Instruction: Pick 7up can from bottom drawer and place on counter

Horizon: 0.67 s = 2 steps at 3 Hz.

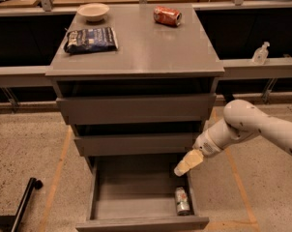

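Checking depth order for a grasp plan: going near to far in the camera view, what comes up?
7up can, in the bottom drawer → gripper, over the drawer's right side → snack bag on the counter → bowl.

Bottom drawer (136,193) pulled open; 7up can (182,200) in right front corner. Claw (181,168) above drawer's right side, apart from can. Worktop (146,52) carries orange-red can (167,16), bowl (93,11), dark bag (91,39).

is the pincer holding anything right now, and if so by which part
Nothing is held. The pincer hangs over the open bottom drawer, apart from the 7up can, which lies at the drawer's right front corner.
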### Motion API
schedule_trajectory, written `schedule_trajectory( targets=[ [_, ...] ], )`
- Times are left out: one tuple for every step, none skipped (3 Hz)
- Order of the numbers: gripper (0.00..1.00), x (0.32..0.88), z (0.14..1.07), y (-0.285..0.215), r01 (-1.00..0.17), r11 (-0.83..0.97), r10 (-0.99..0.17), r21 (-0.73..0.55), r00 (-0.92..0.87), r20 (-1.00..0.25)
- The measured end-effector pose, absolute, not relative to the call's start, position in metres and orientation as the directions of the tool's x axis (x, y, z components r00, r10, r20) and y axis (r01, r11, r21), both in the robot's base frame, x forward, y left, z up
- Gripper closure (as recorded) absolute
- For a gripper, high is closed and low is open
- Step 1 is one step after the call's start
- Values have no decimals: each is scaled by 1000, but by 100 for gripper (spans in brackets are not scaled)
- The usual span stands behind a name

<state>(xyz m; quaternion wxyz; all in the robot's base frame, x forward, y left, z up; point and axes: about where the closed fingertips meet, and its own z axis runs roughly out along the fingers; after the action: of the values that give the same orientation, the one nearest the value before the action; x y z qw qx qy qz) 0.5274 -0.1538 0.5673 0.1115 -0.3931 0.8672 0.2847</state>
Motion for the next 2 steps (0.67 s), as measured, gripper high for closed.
schedule_trajectory(
  targets=[
    [0, 527, 535, -155, -689, 534, -537, 491, -724, -432],
    [0, 525, 523, -153, -670, 530, -518, 519, -741, -428]
  ],
)
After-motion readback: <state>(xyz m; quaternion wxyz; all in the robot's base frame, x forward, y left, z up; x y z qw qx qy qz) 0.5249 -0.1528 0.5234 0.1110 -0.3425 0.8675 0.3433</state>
